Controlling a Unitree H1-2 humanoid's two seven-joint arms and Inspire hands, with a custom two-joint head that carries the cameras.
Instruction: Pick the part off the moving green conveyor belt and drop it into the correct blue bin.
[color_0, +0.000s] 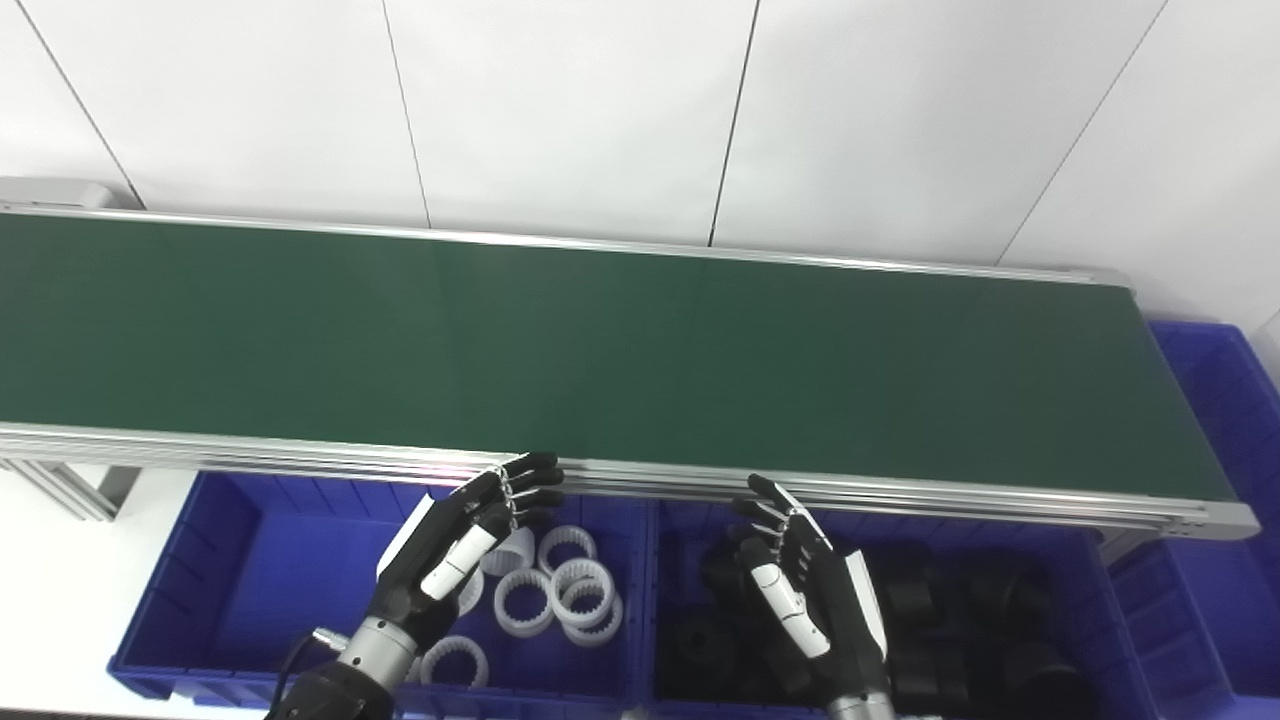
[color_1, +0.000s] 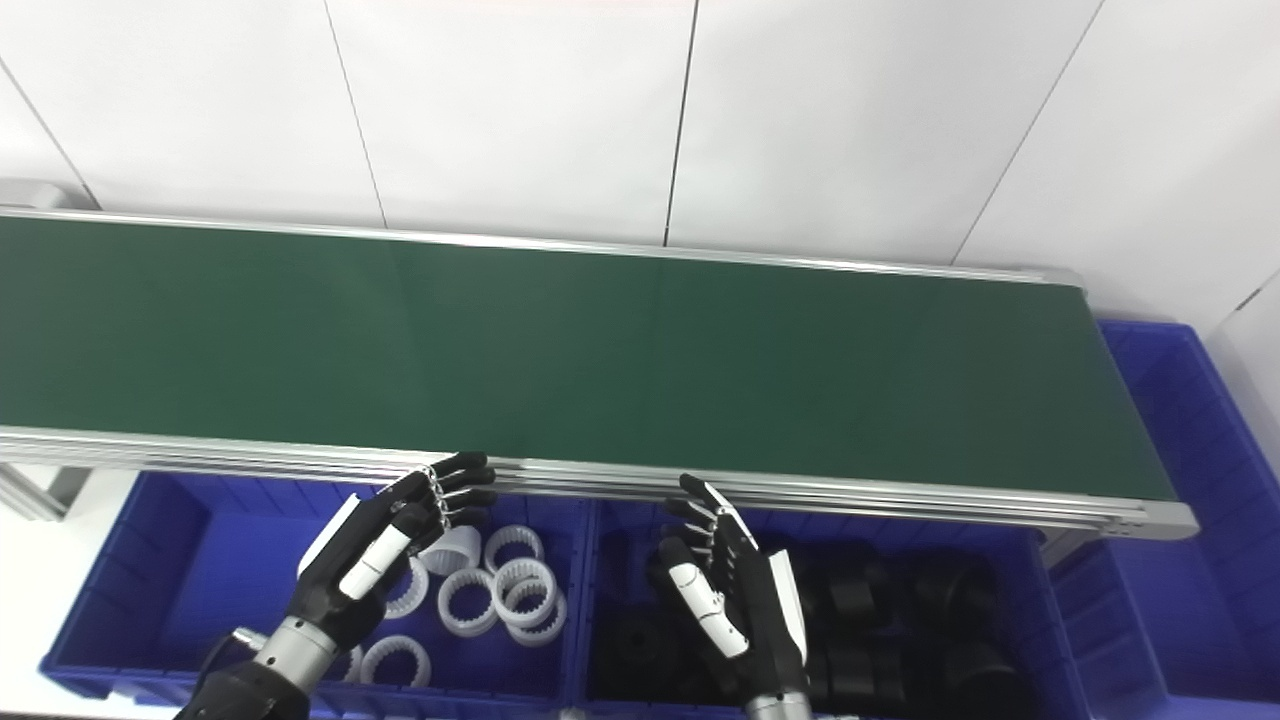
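The green conveyor belt (color_0: 600, 350) runs across the view with no part on it. Below its near rail, my left hand (color_0: 460, 545) hovers open over a blue bin (color_0: 240, 570) that holds several white toothed rings (color_0: 560, 590). My right hand (color_0: 800, 590) is open too, fingers apart, above the neighbouring blue bin (color_0: 1090, 620) filled with black parts (color_0: 1000, 620). Neither hand holds anything.
A third blue bin (color_0: 1220, 400) stands at the belt's right end. The aluminium rail (color_0: 900, 495) of the conveyor lies just beyond both hands' fingertips. White wall panels rise behind the belt.
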